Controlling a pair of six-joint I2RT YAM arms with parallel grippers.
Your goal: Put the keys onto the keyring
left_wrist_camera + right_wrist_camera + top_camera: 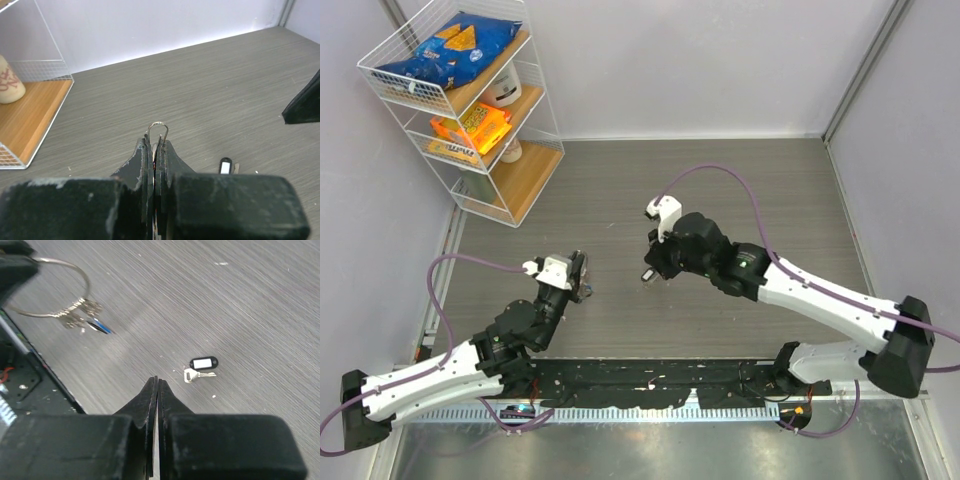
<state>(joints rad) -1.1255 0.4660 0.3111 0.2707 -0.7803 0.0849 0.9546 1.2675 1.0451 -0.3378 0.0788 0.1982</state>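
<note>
A grey wood-grain tabletop [740, 190] fills the middle of the frame, enclosed by plain pale walls [700, 60]. At upper left stands a white wire rack [415, 95] whose wooden shelves [525, 180] carry snack bags [450, 50]. The light is even.

**Entry: robotics lab test cell.**
- Two white-and-black robot arms, left arm [420, 380] and right arm [820, 295], fixed at the near edge of the desk [720, 200] on a black perforated mounting plate [650, 380].
- Purple cables [720, 168] loop openly along both arms.
- The desk has a grey wood-grain top, boxed in by plain pale walls [700, 60] and bare metal frame posts [861, 70].
- Far left stands a white wire rack [525, 180] with wooden shelves, holding a blue snack bag [450, 45] and an orange packet [470, 128].
</note>
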